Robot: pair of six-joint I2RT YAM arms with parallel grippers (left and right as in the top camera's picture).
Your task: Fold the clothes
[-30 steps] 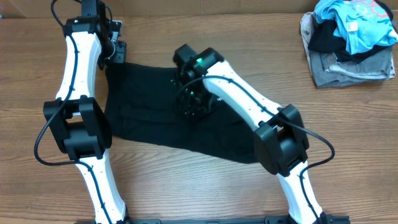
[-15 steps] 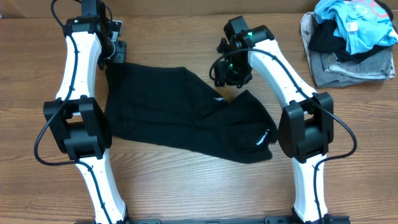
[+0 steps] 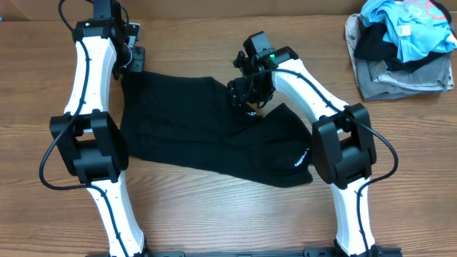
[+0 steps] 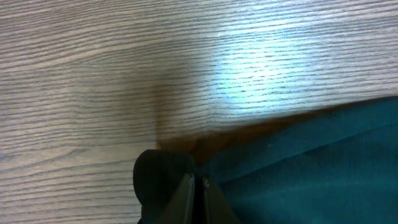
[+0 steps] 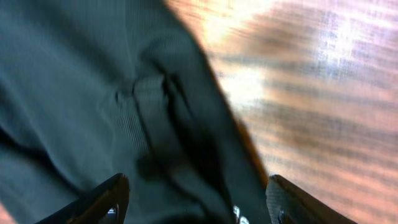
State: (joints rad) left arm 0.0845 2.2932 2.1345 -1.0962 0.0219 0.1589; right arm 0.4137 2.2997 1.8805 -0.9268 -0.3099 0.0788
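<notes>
The black garment (image 3: 178,121) lies spread across the middle of the table, with white logo lettering (image 3: 301,158) near its right end. My left gripper (image 3: 131,66) sits at the garment's far left corner. In the left wrist view it (image 4: 198,183) is shut, with the garment's edge (image 4: 311,168) at its tips. My right gripper (image 3: 246,93) hovers over the garment's far edge near the middle. In the right wrist view it (image 5: 199,193) is wide open and empty above a creased fold of the fabric (image 5: 74,93).
A pile of other clothes sits at the far right corner: a light-blue garment with pink print (image 3: 410,25) on top of a grey folded garment (image 3: 400,80). Bare wood table (image 3: 214,221) lies in front of the black garment.
My right gripper left the middle of the garment, swung up to the right, then came back left over the far edge. The garment's right part now lies uncovered. The left arm has not moved.
</notes>
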